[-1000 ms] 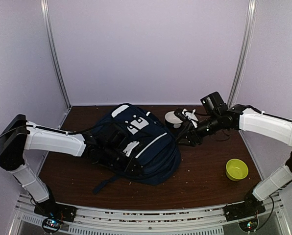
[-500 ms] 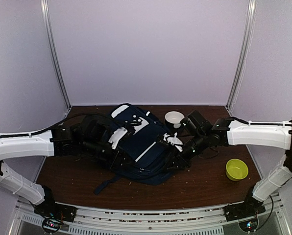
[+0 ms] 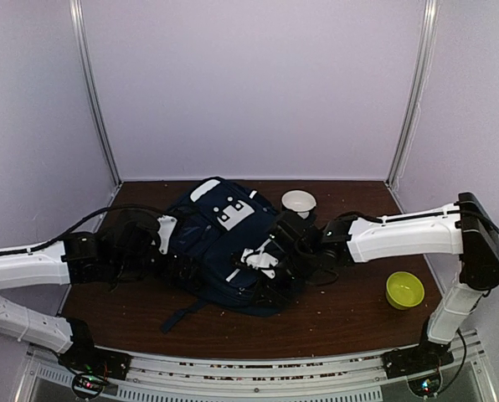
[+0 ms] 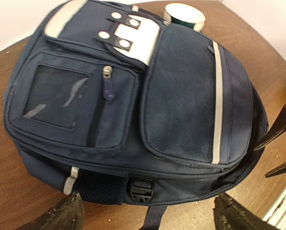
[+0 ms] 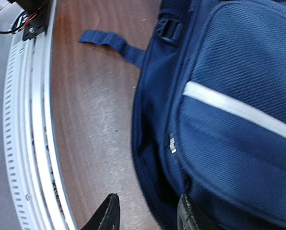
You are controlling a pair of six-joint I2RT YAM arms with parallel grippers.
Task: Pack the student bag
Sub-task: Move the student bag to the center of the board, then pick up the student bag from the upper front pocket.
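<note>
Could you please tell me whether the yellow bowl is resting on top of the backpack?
No, the yellow bowl sits on the bare table, well apart from the backpack.

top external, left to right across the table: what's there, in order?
left arm → student bag → white cup → yellow-green bowl. Anything overlapping the bag or the bowl is skipped.

One student bag [image 3: 224, 243], one cup [image 3: 298, 202], one bowl [image 3: 404, 290]
</note>
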